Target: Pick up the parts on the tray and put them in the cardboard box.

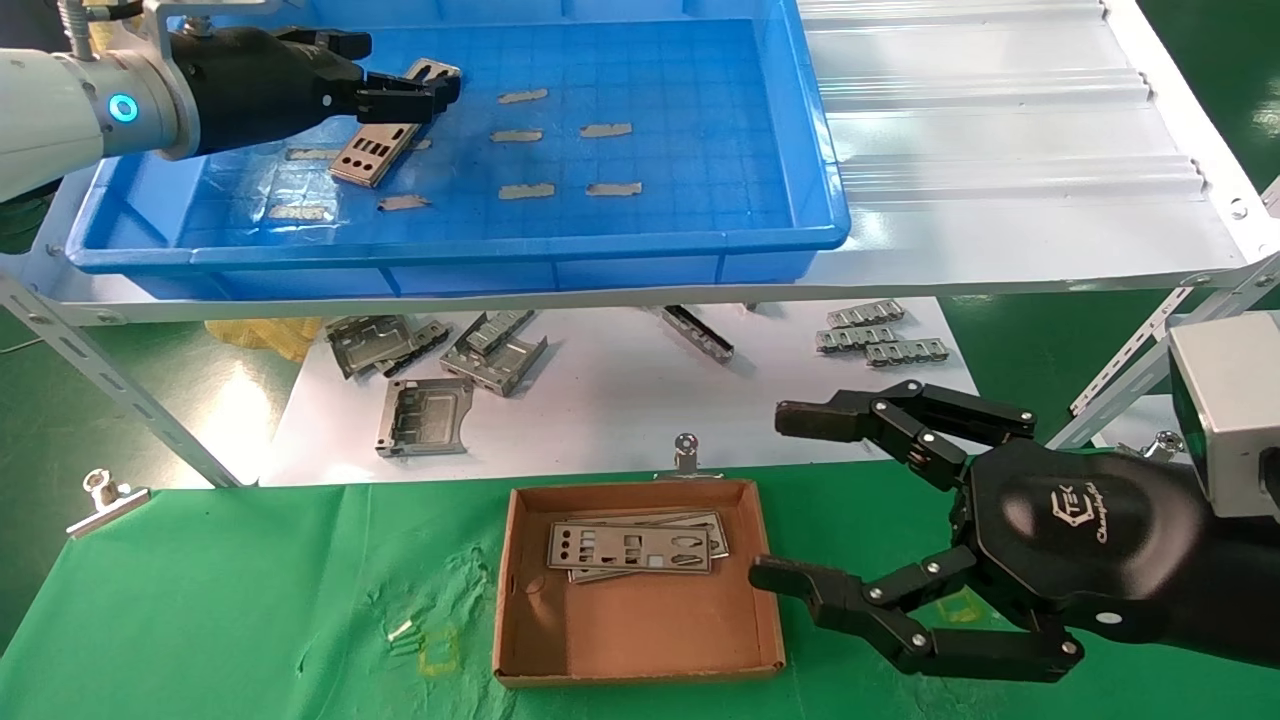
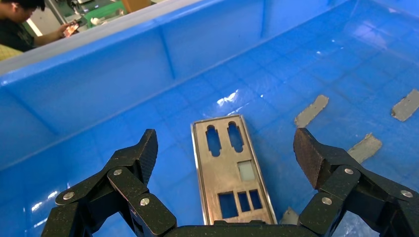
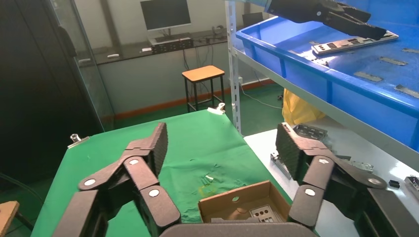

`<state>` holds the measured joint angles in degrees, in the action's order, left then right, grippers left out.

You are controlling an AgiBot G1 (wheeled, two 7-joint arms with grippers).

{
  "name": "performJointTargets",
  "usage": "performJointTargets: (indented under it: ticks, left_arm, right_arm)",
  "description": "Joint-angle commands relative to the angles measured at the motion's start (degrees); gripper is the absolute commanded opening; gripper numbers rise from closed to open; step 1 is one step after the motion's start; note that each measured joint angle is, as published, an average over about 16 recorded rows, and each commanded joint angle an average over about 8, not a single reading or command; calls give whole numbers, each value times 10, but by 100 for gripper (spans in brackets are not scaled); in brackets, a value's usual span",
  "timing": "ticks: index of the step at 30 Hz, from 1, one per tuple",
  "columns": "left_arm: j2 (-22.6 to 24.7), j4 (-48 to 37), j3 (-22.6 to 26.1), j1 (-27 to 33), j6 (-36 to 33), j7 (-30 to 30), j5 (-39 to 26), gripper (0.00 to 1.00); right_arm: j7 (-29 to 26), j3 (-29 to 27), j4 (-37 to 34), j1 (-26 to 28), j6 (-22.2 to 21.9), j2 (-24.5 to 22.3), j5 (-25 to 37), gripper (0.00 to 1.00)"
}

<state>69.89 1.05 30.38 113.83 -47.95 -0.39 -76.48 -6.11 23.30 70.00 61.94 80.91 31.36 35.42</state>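
One part [image 1: 385, 140], a thin silver plate with punched cut-outs, lies on the floor of the blue tray [image 1: 700, 235] near its far left corner. My left gripper [image 1: 408, 68] hovers just over it, open. In the left wrist view the part [image 2: 230, 173] runs lengthwise between the spread fingers [image 2: 144, 153], untouched by either pad. The cardboard box [image 1: 640, 630] sits on the green cloth at front centre with two or three parts [image 1: 632, 545] stacked inside. To the box's right, my right gripper [image 1: 780, 497] is open and empty. The right wrist view shows the box [image 3: 232, 200] below the right gripper [image 3: 223, 143].
Several grey tape strips [image 1: 525, 135] are stuck to the tray floor. The tray rests on a white ribbed shelf [image 1: 1000, 120]. Below it, bulky folded brackets [image 1: 425, 415] and small parts [image 1: 880, 335] lie on a white sheet. Binder clips [image 1: 100, 495] pin the green cloth.
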Motion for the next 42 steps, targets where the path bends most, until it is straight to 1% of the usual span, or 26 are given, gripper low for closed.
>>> performJointTargets:
  ticks: [1, 2, 3, 14, 42]
  left_arm:
    - [3, -6, 1, 1, 4, -1, -1, 9]
    - [4, -8, 0, 0, 7, -3, 0, 3]
    - [5, -10, -1, -1, 10, -5, 1, 0]
    - [6, -13, -5, -6, 20, -15, 7, 0]
    - [3, -4, -6, -7, 22, 18, 9, 0]
  right_arm:
    - [0, 0, 0, 0, 0, 0, 0, 100]
    - [0, 0, 0, 0, 0, 0, 0, 100]
    - [0, 0, 0, 0, 0, 0, 0, 100]
    - [0, 0, 0, 0, 0, 0, 0, 100]
    - [0, 0, 0, 0, 0, 0, 0, 100]
